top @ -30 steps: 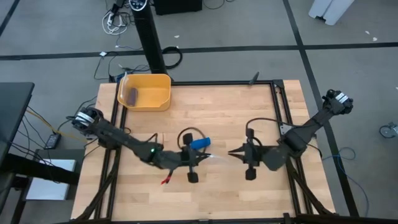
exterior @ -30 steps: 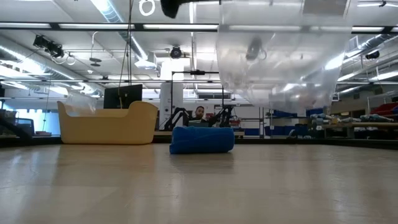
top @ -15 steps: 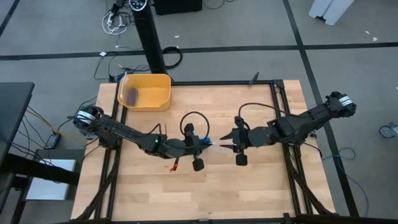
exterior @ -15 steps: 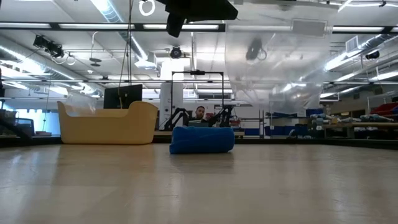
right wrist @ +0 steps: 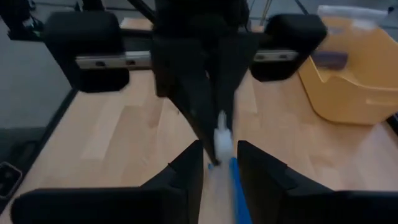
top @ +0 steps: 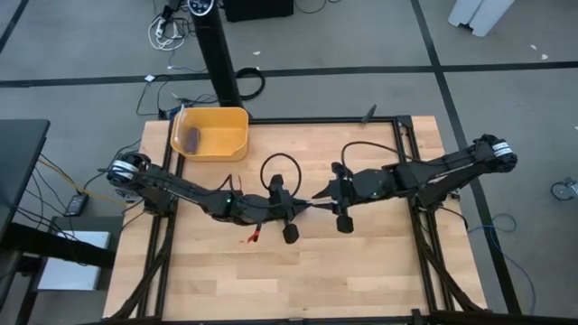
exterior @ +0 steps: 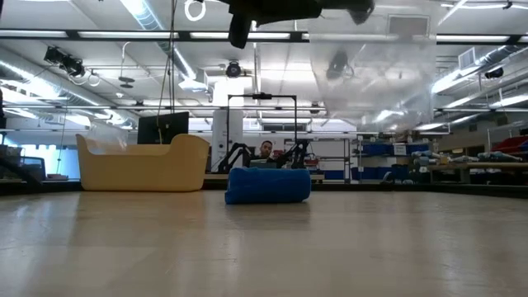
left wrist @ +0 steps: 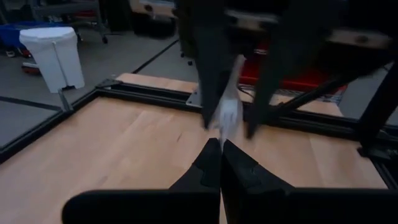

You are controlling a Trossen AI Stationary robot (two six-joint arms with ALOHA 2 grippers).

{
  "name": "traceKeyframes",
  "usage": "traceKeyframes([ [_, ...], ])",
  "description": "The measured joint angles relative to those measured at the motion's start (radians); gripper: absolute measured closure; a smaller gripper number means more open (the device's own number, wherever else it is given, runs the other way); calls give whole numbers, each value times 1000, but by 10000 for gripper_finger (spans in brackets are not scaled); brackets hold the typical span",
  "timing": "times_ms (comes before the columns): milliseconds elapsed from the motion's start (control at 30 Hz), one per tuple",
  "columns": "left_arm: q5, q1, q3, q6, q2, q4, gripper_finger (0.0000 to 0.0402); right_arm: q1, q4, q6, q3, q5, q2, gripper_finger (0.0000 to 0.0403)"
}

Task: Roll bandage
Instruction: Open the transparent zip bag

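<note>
Left gripper: the left gripper is held high over the middle of the table, its two fingers pressed together on the top edge of a clear plastic packet – judging by the wrist views, it alone carries the packet.
Right gripper: the right gripper faces it tip to tip, fingers apart and straddling the same edge of the packet without closing on it.
Why held so: the packet hangs in the air, well clear of the wood. This looks like a handover or a two-handed pull on the wrapper, with the right side lined up to pinch next.
Bandage: the bandage lies on the table as a short blue roll on its side, under the two grippers, so the view from above hides it. No finger touches it, and it looks already wound up.
Bin: a yellow bin stands at the far left corner, well apart from the work. It probably serves as the drop-off place.
In the bin: a small purple-grey roll.
Stray piece: a small red piece hangs from the left arm; I cannot tell what it is.
Count: two grippers, one bandage, one packet, one bin, one roll inside it, one red piece.
</note>
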Motion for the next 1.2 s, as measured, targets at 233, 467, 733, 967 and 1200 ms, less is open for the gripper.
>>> traceKeyframes([
  [233,7,-1,0,3,1,-8,401,0,46,-1,1,-3,36,336],
  [467,7,0,3,5,0,4,401,4,39,0,1,9,9,364],
  [733,6,0,1,9,0,-8,401,5,-19,10,1,14,6,367],
  [967,8,0,1,12,1,-1,401,23,-102,23,35,42,6,378],
  [1200,2,-1,1,24,1,-3,401,46,-281,36,109,95,6,378],
])
